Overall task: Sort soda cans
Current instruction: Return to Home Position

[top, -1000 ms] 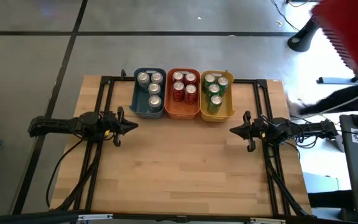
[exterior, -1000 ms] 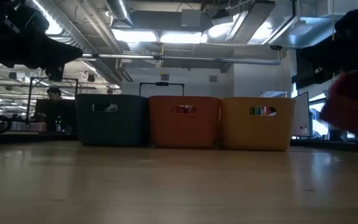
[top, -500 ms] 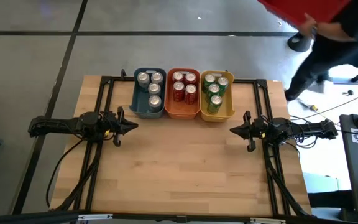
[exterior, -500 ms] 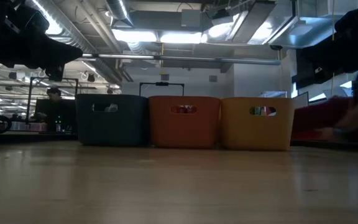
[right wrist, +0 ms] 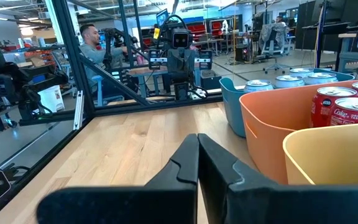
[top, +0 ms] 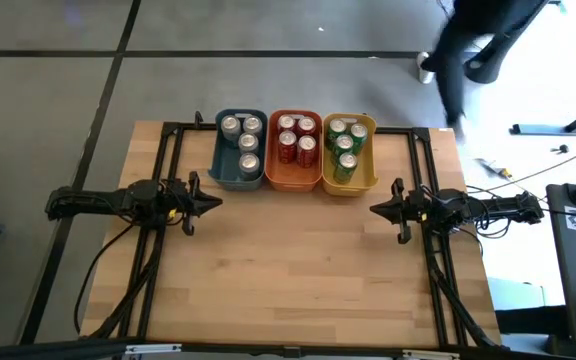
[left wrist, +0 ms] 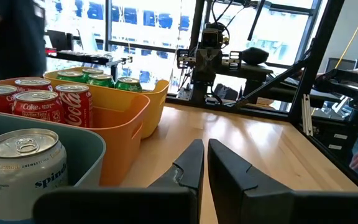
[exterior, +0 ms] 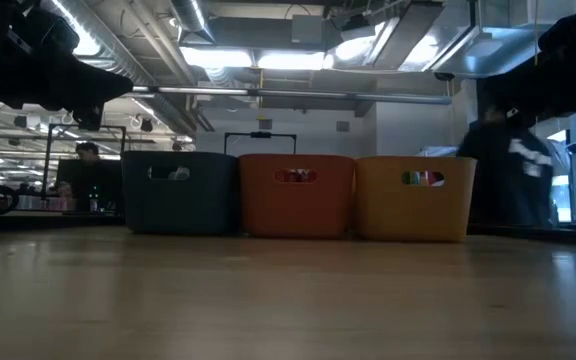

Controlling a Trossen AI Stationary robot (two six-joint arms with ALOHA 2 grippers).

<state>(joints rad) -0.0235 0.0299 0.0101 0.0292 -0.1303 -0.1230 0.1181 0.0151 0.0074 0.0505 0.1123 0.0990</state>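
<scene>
Three bins stand side by side at the table's far edge. The blue-grey bin (top: 218, 160) holds several silver soda cans (top: 249, 143). Several red cans (top: 296, 140) stand upright in the orange bin (top: 272, 160), and several green cans (top: 345, 143) in the yellow bin (top: 370, 165). My left gripper (top: 215, 203) hovers shut at the table's left, level and pointing toward the middle, nothing between its fingers (left wrist: 191, 163). My right gripper (top: 374, 210) hovers shut at the table's right, facing it. The left wrist view shows a silver can (left wrist: 23, 168) close by.
A black metal frame (top: 173, 130) runs along the table's far, left and right sides. Bare wooden tabletop (top: 288, 270) lies between the grippers and toward the near edge. A person (top: 468, 45) walks on the floor beyond the far right corner.
Both arms have kept still. The person beyond the table's far right corner has moved along the floor, and the red thing carried there has gone out of the high view.
</scene>
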